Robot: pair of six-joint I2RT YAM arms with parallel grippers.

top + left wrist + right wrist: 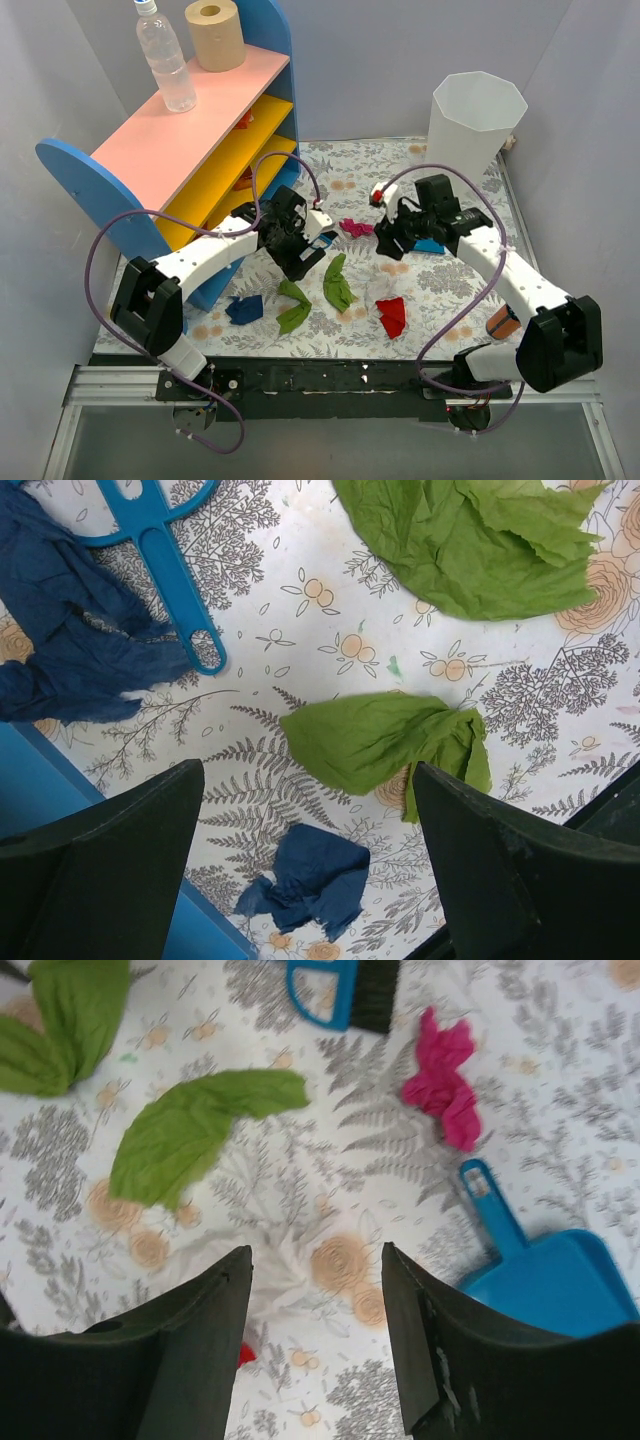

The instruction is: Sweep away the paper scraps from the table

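Broadly, the table is covered by a leaf-and-flower cloth. Its far left is taken up by the pink-and-yellow shelf, and a white bin is stood at the far right corner. The left gripper is held above the cloth with its jaws spread wide and nothing between them; a green piece and a small navy piece are seen below it. The right gripper is likewise parted and empty, poised over a white piece. The blue dustpan is laid just to its right, and the hand brush is seen farther off (only its bristle end shows from the right wrist). The paper scraps are scattered over the near middle of the table: green ones at centre, a navy scrap to the left, a red scrap to the right, and a magenta scrap farther back, between the two grippers
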